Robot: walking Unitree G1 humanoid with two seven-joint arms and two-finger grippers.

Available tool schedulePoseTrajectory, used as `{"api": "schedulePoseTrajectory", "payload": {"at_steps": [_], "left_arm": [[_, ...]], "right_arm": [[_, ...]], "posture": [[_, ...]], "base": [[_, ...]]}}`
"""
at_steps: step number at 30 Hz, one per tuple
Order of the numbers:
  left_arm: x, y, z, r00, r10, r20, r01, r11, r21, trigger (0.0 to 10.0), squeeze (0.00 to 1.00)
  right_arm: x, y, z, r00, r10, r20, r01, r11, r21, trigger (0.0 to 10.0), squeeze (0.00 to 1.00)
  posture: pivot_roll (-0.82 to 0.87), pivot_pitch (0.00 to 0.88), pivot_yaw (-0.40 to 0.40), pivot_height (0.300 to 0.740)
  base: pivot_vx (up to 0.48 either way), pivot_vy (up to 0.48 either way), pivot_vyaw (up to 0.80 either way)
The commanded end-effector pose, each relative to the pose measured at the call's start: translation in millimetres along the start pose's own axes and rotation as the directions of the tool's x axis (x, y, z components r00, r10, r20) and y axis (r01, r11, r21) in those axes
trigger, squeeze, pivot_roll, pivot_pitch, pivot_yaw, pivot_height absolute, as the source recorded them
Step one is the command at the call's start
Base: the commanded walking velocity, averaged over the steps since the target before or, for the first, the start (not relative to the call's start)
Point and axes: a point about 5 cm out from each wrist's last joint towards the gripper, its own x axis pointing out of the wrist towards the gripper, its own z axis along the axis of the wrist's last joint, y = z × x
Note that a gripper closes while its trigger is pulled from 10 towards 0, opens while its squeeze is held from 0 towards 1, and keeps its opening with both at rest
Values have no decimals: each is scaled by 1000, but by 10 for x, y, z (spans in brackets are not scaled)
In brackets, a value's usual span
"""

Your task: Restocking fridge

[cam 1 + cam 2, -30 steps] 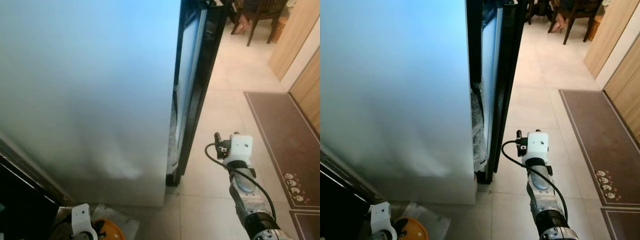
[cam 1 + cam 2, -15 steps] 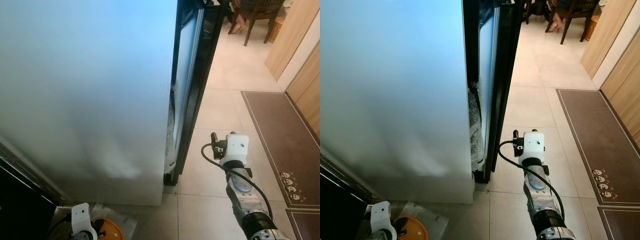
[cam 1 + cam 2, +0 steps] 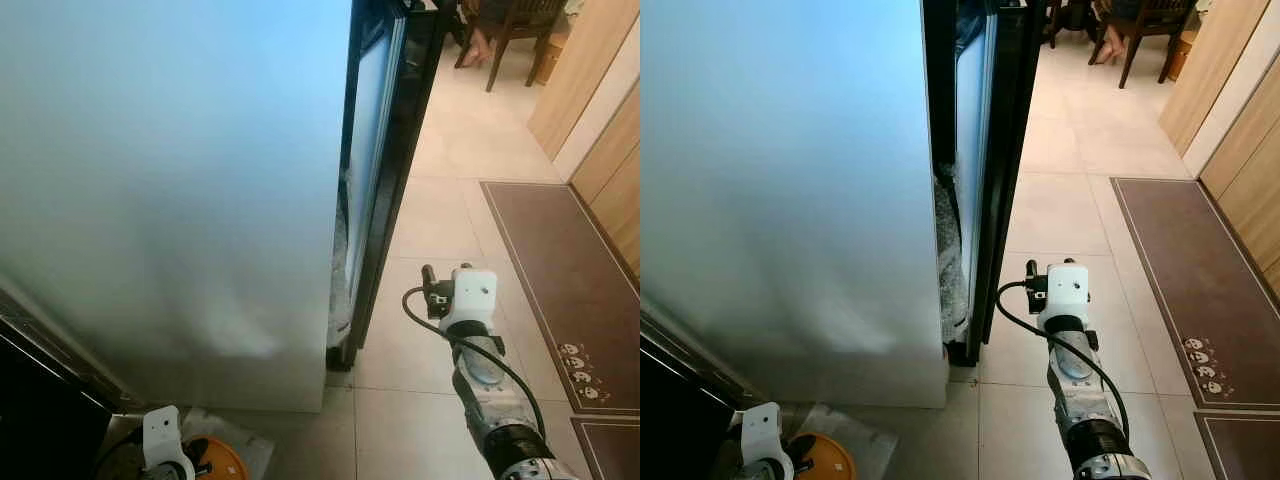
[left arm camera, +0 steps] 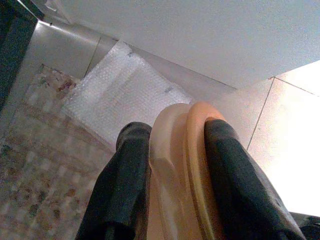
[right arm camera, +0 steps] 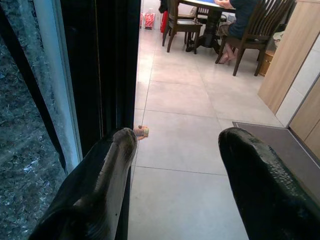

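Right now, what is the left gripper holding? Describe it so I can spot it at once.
Start at the tall pale fridge side panel and drop to its base on the robot's left, where a sheet of clear bubble wrap lies on the floor. Above it, the left gripper clamps a round orange plastic disc-like container, the one bright orange thing there.

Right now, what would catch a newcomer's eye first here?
The big pale fridge side fills the robot's left, with a black door standing ajar beside it. The right end effector hangs open by that door's edge, while the left end effector low down grips an orange lid-like disc.
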Motion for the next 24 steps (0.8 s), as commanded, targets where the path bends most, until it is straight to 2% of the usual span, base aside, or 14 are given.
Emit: {"api": "schedulePoseTrajectory", "payload": {"at_steps": [1, 24], "left_arm": [[-13, 21, -70, 1000, 3, -31, -2, 1000, 18, 10000, 0], [-13, 31, -60, 1000, 1, -27, 0, 1000, 21, 10000, 0]], "right_arm": [[-4, 11, -14, 1000, 2, -5, -2, 1000, 7, 10000, 0], [-5, 34, -21, 1000, 10, -8, -10, 1000, 10, 10000, 0]], "posture": [[-111, 56, 12, 740], [-108, 60, 15, 740]], "base": [[0, 0, 0], [0, 0, 0]]}}
